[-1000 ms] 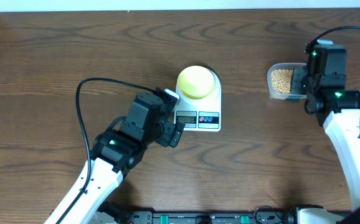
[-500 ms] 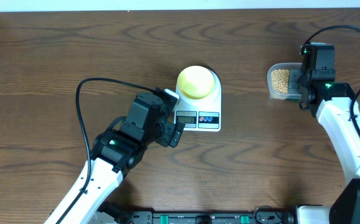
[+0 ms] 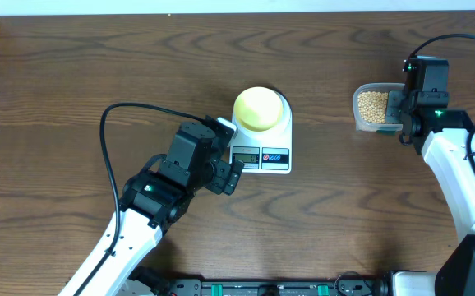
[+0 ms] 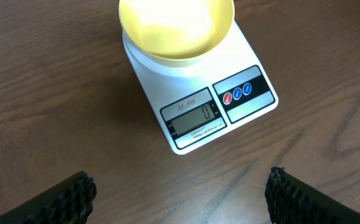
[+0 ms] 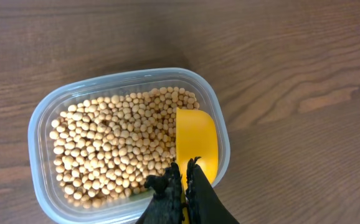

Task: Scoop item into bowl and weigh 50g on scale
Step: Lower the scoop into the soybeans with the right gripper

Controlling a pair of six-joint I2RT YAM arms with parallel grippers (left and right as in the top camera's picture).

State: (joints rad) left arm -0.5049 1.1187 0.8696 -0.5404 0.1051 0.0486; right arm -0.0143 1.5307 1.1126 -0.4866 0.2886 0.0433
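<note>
Scoop (image 5: pixel 196 140) between beans (image 5: pixel 111 149) and tub rim (image 5: pixel 124 74).

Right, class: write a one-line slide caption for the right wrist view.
Right gripper holds the empty yellow scoop among beans in the clear tub.

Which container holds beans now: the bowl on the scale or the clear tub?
The clear tub, filled with tan beans; the yellow-green bowl on the scale looks empty.
</note>
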